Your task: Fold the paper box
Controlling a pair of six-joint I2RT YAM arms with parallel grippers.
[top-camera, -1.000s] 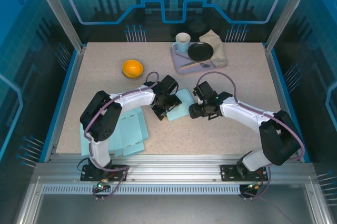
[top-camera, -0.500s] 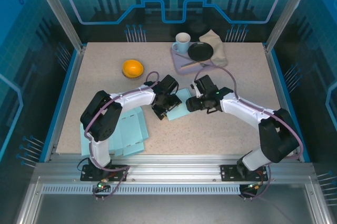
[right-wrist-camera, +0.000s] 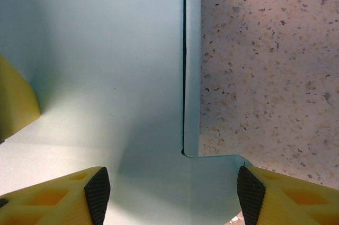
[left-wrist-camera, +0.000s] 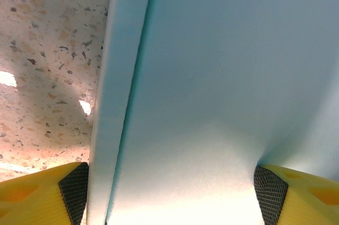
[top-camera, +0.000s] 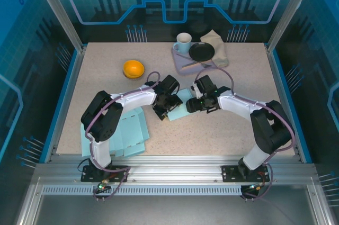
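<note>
Now paper box (top-camera: 183, 99) lies abt table (top-camera: 238, 77) centre. Left gripper (top-camera: 168, 109) at its 9 o'clock, jaws wide, straddling panel by a crease (left-wrist-camera: 139, 66), prob. to pin it. Right gripper (top-camera: 193, 105) at 3 o'clock, jaws spread too, nothing clamped, prob. set to lift side flap (right-wrist-camera: 193, 77).

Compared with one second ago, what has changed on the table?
The right gripper moved left and slightly away from the bases, over the paper sheet. The left gripper, the orange bowl and the cup stayed in place.
</note>
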